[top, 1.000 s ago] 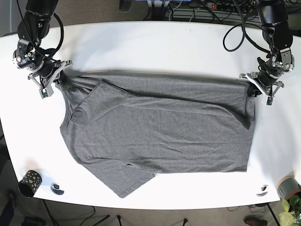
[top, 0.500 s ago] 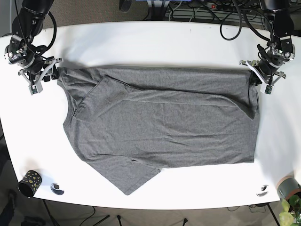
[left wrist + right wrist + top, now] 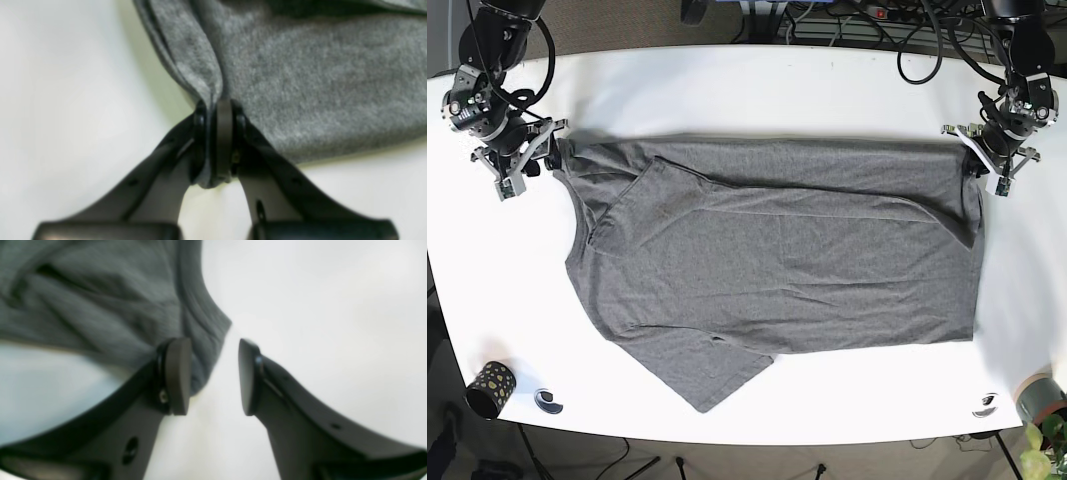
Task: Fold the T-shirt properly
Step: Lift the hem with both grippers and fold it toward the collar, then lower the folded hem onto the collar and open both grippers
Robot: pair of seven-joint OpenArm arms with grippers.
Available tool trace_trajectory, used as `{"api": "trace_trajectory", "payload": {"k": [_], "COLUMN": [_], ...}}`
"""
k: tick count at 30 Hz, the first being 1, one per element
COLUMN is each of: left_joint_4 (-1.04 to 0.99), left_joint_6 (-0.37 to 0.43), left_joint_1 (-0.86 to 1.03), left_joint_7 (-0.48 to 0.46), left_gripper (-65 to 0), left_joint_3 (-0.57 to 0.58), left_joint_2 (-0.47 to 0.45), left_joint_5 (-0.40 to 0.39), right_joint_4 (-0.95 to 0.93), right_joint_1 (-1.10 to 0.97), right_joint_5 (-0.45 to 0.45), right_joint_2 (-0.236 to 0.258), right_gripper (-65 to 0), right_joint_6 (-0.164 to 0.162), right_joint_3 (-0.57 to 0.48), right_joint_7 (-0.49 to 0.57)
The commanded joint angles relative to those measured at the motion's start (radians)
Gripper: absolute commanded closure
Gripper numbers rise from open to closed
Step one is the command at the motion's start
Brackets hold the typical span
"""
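The grey T-shirt [image 3: 777,260] lies spread on the white table [image 3: 757,90], one sleeve pointing toward the front edge. My left gripper [image 3: 975,163] sits at the shirt's far right corner in the base view. In the left wrist view it [image 3: 217,113] is shut on a fold of the T-shirt [image 3: 317,83]. My right gripper [image 3: 549,155] is at the far left corner. In the right wrist view it [image 3: 213,373] stands open; the T-shirt [image 3: 100,306] lies against one of the fingers [image 3: 176,376], its edge reaching a little into the gap.
A black dotted cup [image 3: 489,388] and a small round object [image 3: 548,401] sit at the front left. Another small object [image 3: 985,405] and a grey plant pot [image 3: 1039,398] are at the front right. Cables [image 3: 847,20] run behind the table's far edge.
The shirt's far edge has been drawn farther back across the table and pulled straighter. Both arms moved back with it; the arm on the base view's left then shifted slightly inward.
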Motion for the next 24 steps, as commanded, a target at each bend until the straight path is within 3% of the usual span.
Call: {"api": "trace_trajectory", "payload": {"k": [1,4,7,10,18,24], "left_joint_4": [0.020,0.020,0.020,0.020,0.015,0.015], "left_joint_6": [0.003,0.003,0.003,0.003,0.003,-0.011], "left_joint_1": [-0.006,-0.006,-0.006,-0.006,-0.006,-0.005], "left_joint_7": [-0.008,-0.008,-0.008,-0.008,-0.008,-0.008], "left_gripper": [0.0,0.0,0.0,0.0,0.0,0.0], "left_joint_3": [-0.008,-0.008,-0.008,-0.008,-0.006,-0.008], "left_joint_2": [-0.018,-0.018,-0.018,-0.018,-0.018,-0.018], "left_joint_5": [-0.006,-0.006,-0.006,-0.006,-0.006,-0.006], "right_joint_4": [0.049,0.049,0.046,0.008,-0.159,-0.124], "right_joint_1": [-0.007,-0.007,-0.006,0.005,0.094,0.094], "right_joint_5": [0.068,0.112,0.121,0.101,0.012,0.019], "right_joint_2": [0.016,0.016,0.006,-0.027,-0.049,-0.047], "right_gripper": [-31.9,-43.9,-46.6,-41.4,-30.1,-13.6], "right_joint_6": [0.002,0.002,0.002,0.002,0.002,0.002], "right_joint_3": [0.008,0.008,0.003,0.001,0.004,0.006], "right_joint_7": [0.008,-0.032,-0.045,-0.044,-0.038,-0.033]}}
